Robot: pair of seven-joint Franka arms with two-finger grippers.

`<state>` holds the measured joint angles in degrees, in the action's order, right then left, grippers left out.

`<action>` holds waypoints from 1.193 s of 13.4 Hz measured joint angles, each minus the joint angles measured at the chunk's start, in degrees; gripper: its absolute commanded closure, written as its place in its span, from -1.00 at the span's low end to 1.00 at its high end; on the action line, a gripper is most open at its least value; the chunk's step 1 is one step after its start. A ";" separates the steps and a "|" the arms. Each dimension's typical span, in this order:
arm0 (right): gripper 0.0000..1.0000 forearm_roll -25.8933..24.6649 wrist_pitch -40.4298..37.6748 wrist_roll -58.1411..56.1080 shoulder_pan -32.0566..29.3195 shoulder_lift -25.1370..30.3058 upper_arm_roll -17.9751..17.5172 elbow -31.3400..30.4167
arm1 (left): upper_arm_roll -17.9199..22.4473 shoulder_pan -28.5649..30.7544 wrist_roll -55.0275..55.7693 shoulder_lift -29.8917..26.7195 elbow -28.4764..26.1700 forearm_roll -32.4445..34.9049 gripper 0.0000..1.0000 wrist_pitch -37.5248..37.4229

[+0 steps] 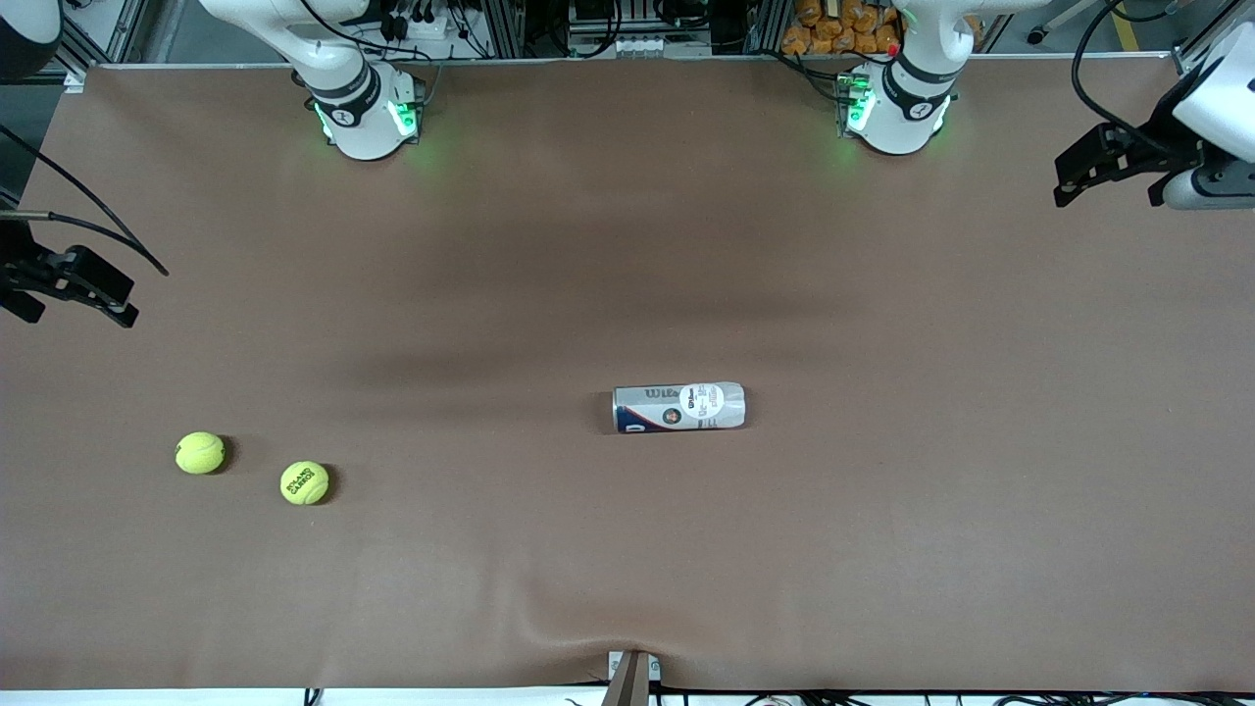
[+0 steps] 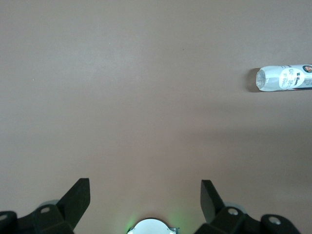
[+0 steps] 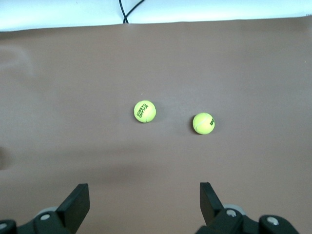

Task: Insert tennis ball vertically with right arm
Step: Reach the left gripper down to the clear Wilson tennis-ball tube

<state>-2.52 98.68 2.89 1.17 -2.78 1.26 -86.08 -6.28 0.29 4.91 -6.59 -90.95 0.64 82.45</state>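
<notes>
My right gripper hangs over the counter's edge at the right arm's end, its fingers spread wide with only bare brown counter between them. Both tennis balls lie well apart from those fingers, out in the open, neither touched. The first tennis ball sits closest to the right arm's end of the counter; the second tennis ball, with dark print on it, rests near it, a little closer to the front camera and a little more toward the counter's middle. In my right wrist view the same pair shows as the second tennis ball and the first tennis ball, side by side but not touching. Out toward the middle of the counter lies the ball can, tipped on its side, its long axis running along the counter's length from one arm's end toward the other; its clear end points at the left arm's end. My left gripper waits over the left arm's end of the counter, its fingers also spread and holding nothing, the can well away from them.
</notes>
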 measured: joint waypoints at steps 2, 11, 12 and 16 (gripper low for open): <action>-1.00 0.04 0.06 0.00 0.04 0.10 -0.09 0.16 | -0.17 -0.11 0.00 0.00 0.39 0.00 -1.00 -0.33; -1.00 0.24 0.11 0.00 0.14 0.17 -0.16 0.29 | -1.66 -2.12 -0.48 4.44 1.52 0.02 -1.00 -0.25; -1.00 0.25 0.11 0.00 0.14 0.17 -0.17 0.30 | -2.46 -3.77 -0.40 6.47 2.42 0.62 -1.00 -0.22; -1.00 0.26 0.11 0.00 0.12 0.22 -0.15 0.36 | -3.73 -13.93 0.71 16.07 7.64 7.52 -1.00 0.81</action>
<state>-2.27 98.80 2.89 1.30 -2.56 1.10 -85.71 -10.01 -13.64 5.62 9.48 -83.31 8.15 83.27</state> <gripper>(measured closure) 0.000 0.000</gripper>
